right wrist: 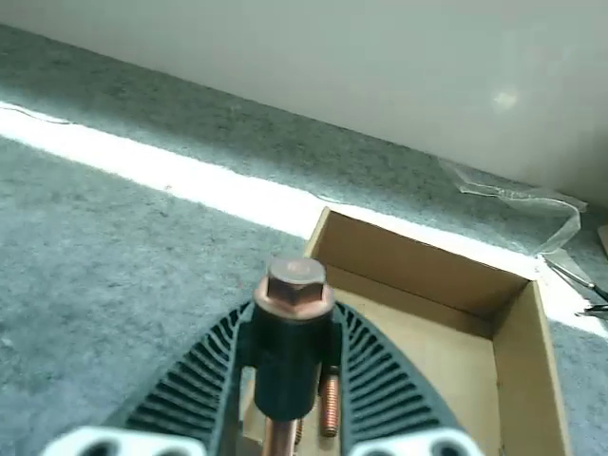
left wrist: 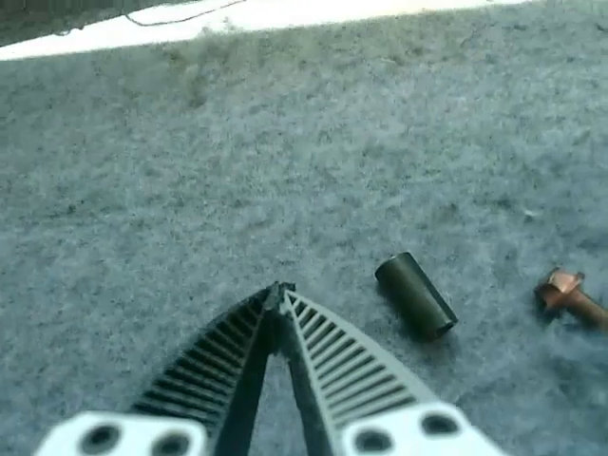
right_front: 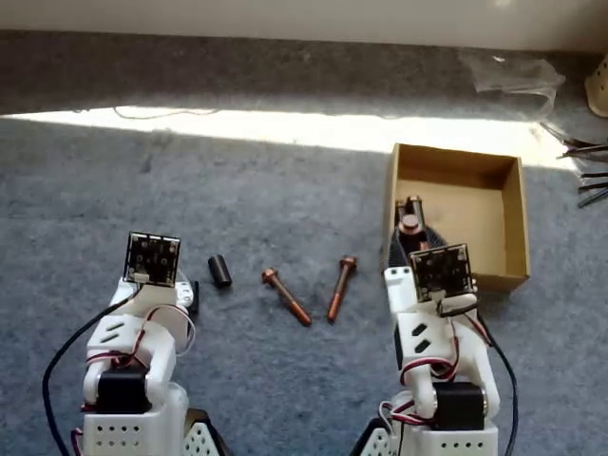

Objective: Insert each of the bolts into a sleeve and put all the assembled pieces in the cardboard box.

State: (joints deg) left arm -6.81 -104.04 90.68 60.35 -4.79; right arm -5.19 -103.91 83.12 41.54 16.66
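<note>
Grey, felt-like tabletop (right_front: 285, 190), crossed by a band of sunlight along its far side, carries two arms side by side. The right fingers (right wrist: 380, 380) pinch a black held sleeve (right wrist: 285, 366) with a copper bolt (right wrist: 294, 283) through it, head up, above the left side of the open cardboard box (right_front: 456, 157). The left fingers (left wrist: 332, 351) are pressed together, tips low over the tabletop, near a loose sleeve (left wrist: 416, 295) lying on its side. Between the arms, a first bare bolt (right_front: 286, 295) and a second bare bolt (right_front: 341, 287) lie on the tabletop, heads apart, threaded ends angled toward each other.
</note>
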